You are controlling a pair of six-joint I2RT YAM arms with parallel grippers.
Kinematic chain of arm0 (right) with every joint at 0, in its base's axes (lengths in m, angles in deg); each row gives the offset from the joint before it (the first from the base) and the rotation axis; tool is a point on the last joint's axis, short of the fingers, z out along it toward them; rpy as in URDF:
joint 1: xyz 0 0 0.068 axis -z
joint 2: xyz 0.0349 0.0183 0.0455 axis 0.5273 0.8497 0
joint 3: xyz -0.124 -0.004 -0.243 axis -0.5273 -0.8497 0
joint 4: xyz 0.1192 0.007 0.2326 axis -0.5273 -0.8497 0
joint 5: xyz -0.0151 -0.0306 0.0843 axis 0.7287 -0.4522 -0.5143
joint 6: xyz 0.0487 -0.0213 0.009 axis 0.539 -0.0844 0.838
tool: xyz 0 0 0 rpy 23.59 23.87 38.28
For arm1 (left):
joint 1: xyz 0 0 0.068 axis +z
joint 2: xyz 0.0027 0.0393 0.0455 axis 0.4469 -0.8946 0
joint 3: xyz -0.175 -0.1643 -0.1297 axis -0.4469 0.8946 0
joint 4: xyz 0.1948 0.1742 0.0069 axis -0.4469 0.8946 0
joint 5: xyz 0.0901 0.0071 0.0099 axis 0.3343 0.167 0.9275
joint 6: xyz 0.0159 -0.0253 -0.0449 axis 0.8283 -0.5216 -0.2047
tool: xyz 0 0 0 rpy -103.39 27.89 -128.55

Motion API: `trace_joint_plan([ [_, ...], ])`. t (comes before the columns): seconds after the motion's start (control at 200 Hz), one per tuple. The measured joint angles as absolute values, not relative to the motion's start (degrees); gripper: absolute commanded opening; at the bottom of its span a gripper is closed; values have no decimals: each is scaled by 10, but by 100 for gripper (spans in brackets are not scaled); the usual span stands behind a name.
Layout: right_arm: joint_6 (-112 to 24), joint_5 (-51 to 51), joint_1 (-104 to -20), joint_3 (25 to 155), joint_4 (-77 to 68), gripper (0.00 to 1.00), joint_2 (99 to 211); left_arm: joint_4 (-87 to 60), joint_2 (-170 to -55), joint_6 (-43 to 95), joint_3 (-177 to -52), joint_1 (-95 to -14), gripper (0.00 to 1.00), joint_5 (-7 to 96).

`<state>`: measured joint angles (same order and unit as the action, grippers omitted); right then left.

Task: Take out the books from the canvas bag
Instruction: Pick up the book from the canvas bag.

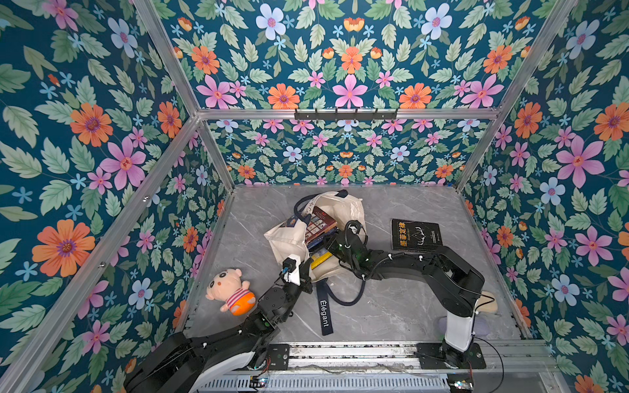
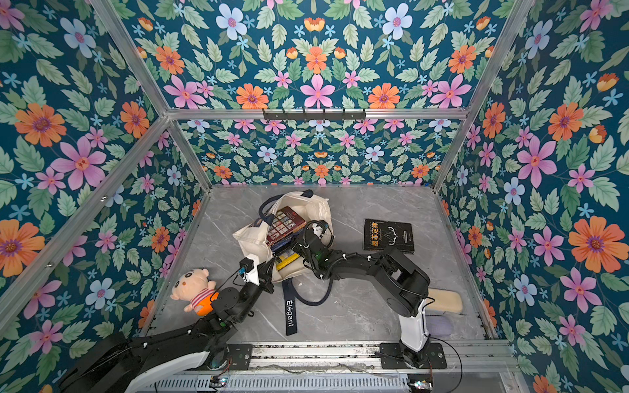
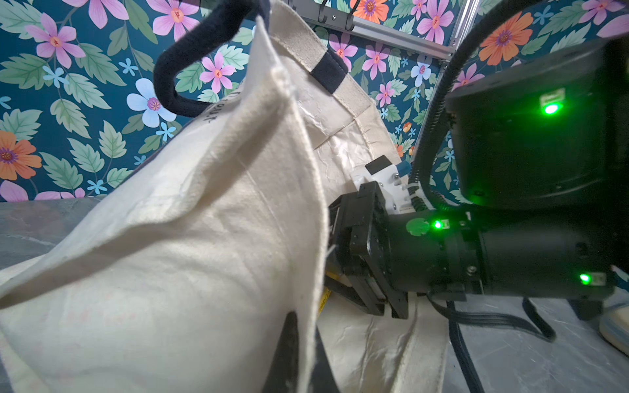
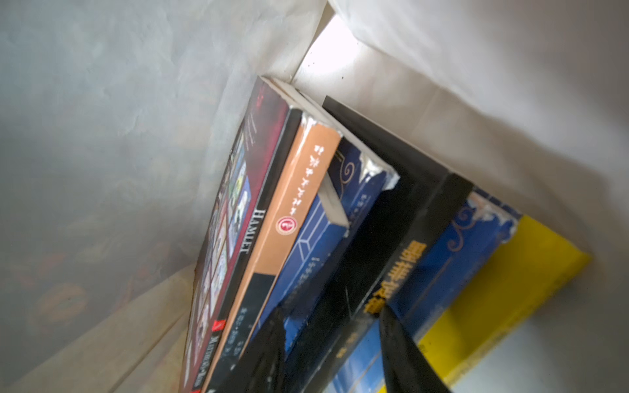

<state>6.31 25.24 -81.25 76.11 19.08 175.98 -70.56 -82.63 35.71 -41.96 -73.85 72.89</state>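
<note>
The cream canvas bag (image 1: 289,238) (image 2: 253,238) lies on its side mid-table, its mouth facing the right arm. Several books (image 1: 318,224) are stacked inside, a yellow one (image 1: 321,260) lowest. Another black book (image 1: 416,235) (image 2: 388,235) lies flat on the table right of the bag. My left gripper (image 3: 303,357) is shut on the bag's rim cloth (image 3: 204,238), holding the mouth up. My right gripper (image 4: 326,340) is deep in the bag. Its fingers (image 4: 401,347) straddle a black book's spine (image 4: 374,258), between blue ones and above the yellow book (image 4: 503,299).
A pink plush doll (image 1: 231,289) lies at the front left beside the left arm. The navy strap reading Elegant (image 1: 325,313) trails from the bag toward the front edge. A cream pad (image 2: 446,299) and a lavender object (image 2: 440,325) sit behind the right arm's base.
</note>
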Motion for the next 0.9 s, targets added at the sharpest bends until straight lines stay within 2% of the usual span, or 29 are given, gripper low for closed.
trace_joint_plan([
  [0.415, 40, 278, -819, 766, 222, 43, 1743, -706, -832, 367, -420, -744, 0, 707],
  [0.9, 82, 290, -814, 745, 238, 39, 1760, -705, -831, 374, -420, -750, 0, 701],
])
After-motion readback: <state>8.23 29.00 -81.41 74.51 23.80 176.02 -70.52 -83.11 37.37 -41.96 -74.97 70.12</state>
